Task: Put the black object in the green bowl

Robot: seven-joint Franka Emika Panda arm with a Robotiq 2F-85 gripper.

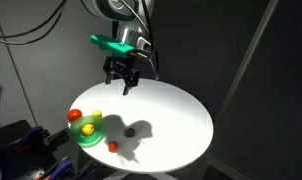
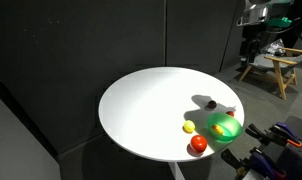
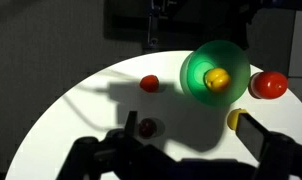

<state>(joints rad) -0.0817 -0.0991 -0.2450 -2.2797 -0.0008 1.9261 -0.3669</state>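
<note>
The black object (image 3: 147, 128) is a small dark lump lying in shadow on the white round table (image 3: 81, 110); it shows in both exterior views (image 1: 131, 130) (image 2: 210, 102). The green bowl (image 3: 196, 68) stands on the table with a yellow ball (image 3: 217, 78) inside it, a short way from the black object, and shows in both exterior views (image 1: 91, 140) (image 2: 231, 131). My gripper (image 1: 123, 85) hangs well above the table, open and empty. In the wrist view (image 3: 191, 140) its dark fingers frame the lower edge, with the black object beside the left finger.
A small red ball (image 3: 149, 83) lies between the black object and the bowl's side. A bigger red-orange ball (image 3: 268, 85) and a second yellow ball (image 3: 234, 119) lie by the bowl near the table's edge. Dark curtains surround the table; a wooden armchair (image 2: 276, 65) stands behind.
</note>
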